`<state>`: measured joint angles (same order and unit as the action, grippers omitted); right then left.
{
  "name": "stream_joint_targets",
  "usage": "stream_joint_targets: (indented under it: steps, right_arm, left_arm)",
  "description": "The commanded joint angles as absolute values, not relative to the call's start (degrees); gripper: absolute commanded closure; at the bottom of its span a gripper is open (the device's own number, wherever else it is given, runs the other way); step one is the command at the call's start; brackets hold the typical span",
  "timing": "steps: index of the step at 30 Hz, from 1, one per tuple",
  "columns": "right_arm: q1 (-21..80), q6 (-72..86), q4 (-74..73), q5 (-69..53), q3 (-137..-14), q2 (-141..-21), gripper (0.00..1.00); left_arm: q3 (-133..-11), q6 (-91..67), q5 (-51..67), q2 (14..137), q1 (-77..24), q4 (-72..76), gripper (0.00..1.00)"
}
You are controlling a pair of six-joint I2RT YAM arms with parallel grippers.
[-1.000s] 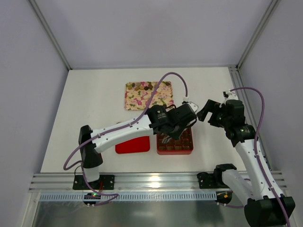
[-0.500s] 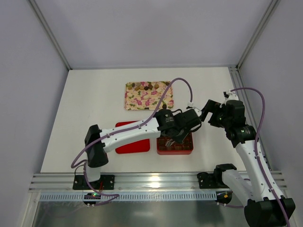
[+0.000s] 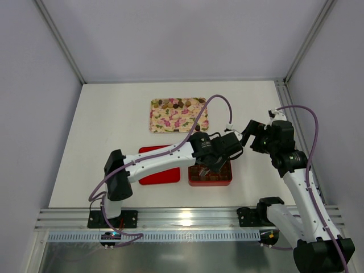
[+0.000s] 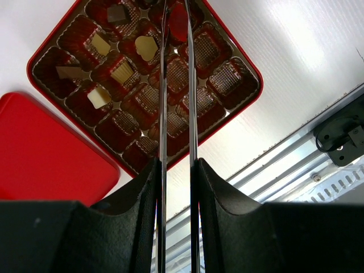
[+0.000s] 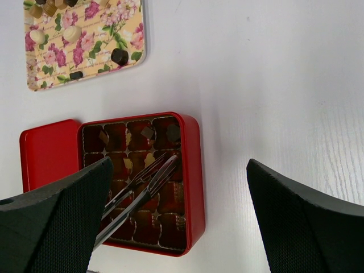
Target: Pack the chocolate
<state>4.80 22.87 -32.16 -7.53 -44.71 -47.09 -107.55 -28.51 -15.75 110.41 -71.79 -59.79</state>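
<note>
1. Left wrist view: noting the left hand (image 4: 175,7) poised over the red box (image 4: 242,62), its long thin fingers (image 4: 162,85) set at a narrow gap, tips over the far cells of the brown insert (image 4: 176,74). Failing to tell whether a piece is pinched there, the tips running off the picture's edge.
2. Logging the chocolate (image 4: 122,73): a few pieces sitting in the far rows of the insert, many cells bare. Finding more pieces (image 5: 119,56) lying on the flowered tray (image 5: 114,34), well apart from the box.
3. Recording the right hand (image 5: 178,161) spread wide with nothing gripped, hanging above bare table to the right of the box.
4. Flagging risk: letting go off-centre over a cell wall, leaving a piece tilted on a ridge or doubled up in a filled cell. Blaming the thin tips and closely packed cells.
5. Flagging risk: sweeping the tips sideways while low, catching the insert and lifting it, or knocking seated pieces out.
6. Flagging risk: shoving the box across the table (image 5: 256,85) into the red lid (image 4: 45,153) lying just beside it.
7. Flagging risk: bumping arms, the right hand hanging near the left wrist.
</note>
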Motion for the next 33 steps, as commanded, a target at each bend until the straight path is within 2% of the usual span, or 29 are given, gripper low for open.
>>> stream_joint_targets:
  steps: [1, 11, 19, 25, 30, 33]
  right_arm:
    - [4.7, 22.9, -31.1, -7.7, -46.3, -46.4, 0.00]
    - [4.7, 22.8, -31.3, -7.8, -46.5, -46.3, 0.00]
    - [4.7, 23.0, -31.1, -8.2, -46.7, -46.0, 0.00]
    - [4.8, 22.9, -30.8, -9.0, -46.8, -46.2, 0.00]
    - [4.8, 22.7, -30.0, -10.2, -46.7, -47.3, 0.00]
    - [4.8, 22.4, -29.4, -10.9, -46.6, -47.7, 0.00]
  left_arm:
    - [-108.1, -28.7, -17.9, 110.2, -72.1, -57.9, 0.69]
    - [-109.2, -28.0, -18.1, 111.1, -72.0, -58.2, 0.62]
    - [-109.7, -28.0, -18.1, 109.9, -72.1, -58.4, 0.62]
    - [-110.0, -28.6, -18.0, 103.9, -70.9, -58.0, 0.61]
    - [-106.7, -28.9, -20.1, 95.7, -64.7, -58.6, 0.60]
    - [-103.4, -28.3, -21.4, 91.9, -56.4, -58.6, 0.60]
